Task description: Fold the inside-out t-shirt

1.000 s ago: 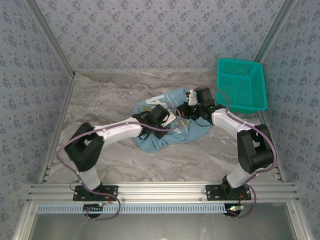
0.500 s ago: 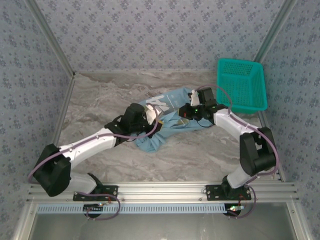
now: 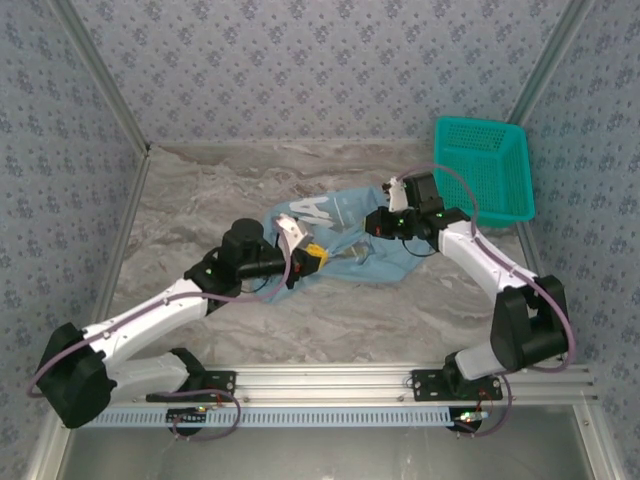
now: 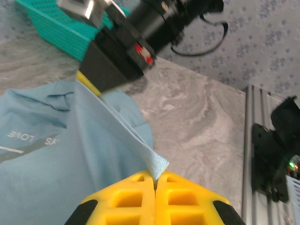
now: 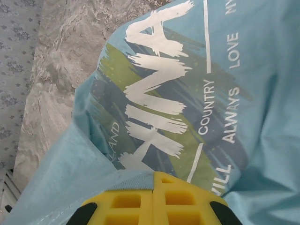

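At the near edge, a silver aluminium rail (image 3: 330,380) carries the bases of two white-and-black robot arms. The left arm (image 3: 150,315) reaches high and long over the grey marbled tabletop (image 3: 200,200) toward the middle. The left hand (image 3: 306,257) has its yellow fingers pressed together, pinching a small fold of a light blue cotton t-shirt (image 3: 370,255).

The t-shirt lies rumpled at the middle of the tabletop, between the two hands. Seen from the left wrist, one edge of the cloth runs taut from the pinched fold up to the other hand. Bold white printed lettering (image 3: 310,208) shows on the side of the cloth nearer the far wall. From the right wrist it reads in part "COUNTRY" and "WILL ALWAYS LOVE", set over green and dark blue streaks.

The right arm (image 3: 478,252) bends in from the right. The right hand (image 3: 380,222) sits over the far side of the t-shirt, its yellow fingers closed tight on a hem of the blue cloth.

Further back — at the far right of the tabletop — stands a teal plastic mesh basket (image 3: 480,170), tilted toward the corner. Blue-grey patterned walls (image 3: 320,60) close in the space behind.
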You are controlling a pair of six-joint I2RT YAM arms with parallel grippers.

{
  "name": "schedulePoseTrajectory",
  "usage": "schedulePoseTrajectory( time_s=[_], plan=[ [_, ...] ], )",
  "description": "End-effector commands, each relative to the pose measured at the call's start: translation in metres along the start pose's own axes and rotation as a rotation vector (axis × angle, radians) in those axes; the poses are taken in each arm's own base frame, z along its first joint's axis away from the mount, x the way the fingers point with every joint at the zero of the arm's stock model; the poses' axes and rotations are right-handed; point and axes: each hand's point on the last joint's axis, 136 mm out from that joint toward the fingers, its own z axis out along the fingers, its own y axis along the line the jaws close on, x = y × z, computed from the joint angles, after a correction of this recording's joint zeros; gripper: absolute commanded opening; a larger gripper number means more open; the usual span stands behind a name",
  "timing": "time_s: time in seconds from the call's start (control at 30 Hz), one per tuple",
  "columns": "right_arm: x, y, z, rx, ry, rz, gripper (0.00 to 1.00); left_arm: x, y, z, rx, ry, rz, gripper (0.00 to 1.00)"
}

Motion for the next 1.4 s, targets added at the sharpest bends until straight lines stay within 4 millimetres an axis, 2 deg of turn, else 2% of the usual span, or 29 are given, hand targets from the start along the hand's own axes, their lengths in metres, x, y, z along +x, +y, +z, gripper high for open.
schedulePoseTrajectory(
  time_s=[0.0,0.07,0.27,0.33,0.43,0.53,0.6,0.7,0.73,0.83,0.9,0.97,1.03,1.07,1.13,1.2,1.3,1.37],
  plan=[
    [0.006,-0.009,-0.031,0.125,-0.02,-0.055,0.0,0.038,-0.031,0.002,0.08,0.134,0.027,0.01],
    [0.02,-0.011,-0.039,0.146,-0.016,-0.051,0.0,0.053,-0.041,0.008,0.095,0.178,0.006,0.01],
    [0.048,-0.022,-0.06,0.215,-0.016,-0.025,0.0,0.063,-0.073,0.032,0.168,0.193,0.006,0.09],
    [0.062,-0.033,-0.063,0.265,0.01,-0.002,0.0,0.072,-0.079,0.04,0.182,0.252,0.02,0.14],
    [0.088,-0.055,-0.062,0.35,0.045,0.063,0.0,0.076,-0.087,0.048,0.212,0.31,0.031,0.28],
    [0.118,-0.081,-0.06,0.461,0.086,0.132,0.03,0.074,-0.089,0.048,0.218,0.323,0.047,0.37],
    [0.13,-0.094,-0.061,0.523,0.095,0.161,0.11,0.07,-0.083,0.046,0.183,0.312,0.066,0.39],
    [0.127,-0.107,-0.074,0.628,0.046,0.148,0.26,0.059,-0.053,0.042,0.044,0.273,0.03,0.42],
    [0.123,-0.11,-0.079,0.662,0.02,0.137,0.32,0.055,-0.037,0.039,-0.027,0.257,0.0,0.43],
    [0.104,-0.108,-0.087,0.708,-0.047,0.079,0.47,0.047,0.028,0.019,-0.332,0.219,-0.125,0.45],
    [0.085,-0.088,-0.079,0.678,-0.094,-0.035,0.51,0.049,0.072,-0.006,-0.534,0.201,-0.229,0.51],
    [0.057,-0.052,-0.051,0.558,-0.152,-0.192,0.59,0.062,0.118,-0.037,-0.712,0.186,-0.367,0.57],
    [0.041,-0.023,-0.014,0.41,-0.134,-0.242,0.63,0.083,0.16,-0.067,-0.852,0.188,-0.521,0.6],
    [0.029,-0.011,0.004,0.359,-0.133,-0.277,0.65,0.095,0.176,-0.076,-0.884,0.204,-0.589,0.6],
    [0.014,-0.003,0.034,0.323,-0.105,-0.301,0.67,0.109,0.199,-0.083,-0.923,0.239,-0.656,0.62],
    [-0.011,-0.012,0.056,0.371,-0.122,-0.314,0.7,0.118,0.217,-0.082,-0.939,0.271,-0.683,0.64],
    [-0.048,-0.047,0.08,0.51,-0.102,-0.28,0.74,0.123,0.242,-0.076,-0.931,0.272,-0.728,0.66],
    [-0.059,-0.073,0.098,0.543,-0.075,-0.234,0.75,0.129,0.256,-0.067,-0.895,0.281,-0.775,0.66]
  ],
)
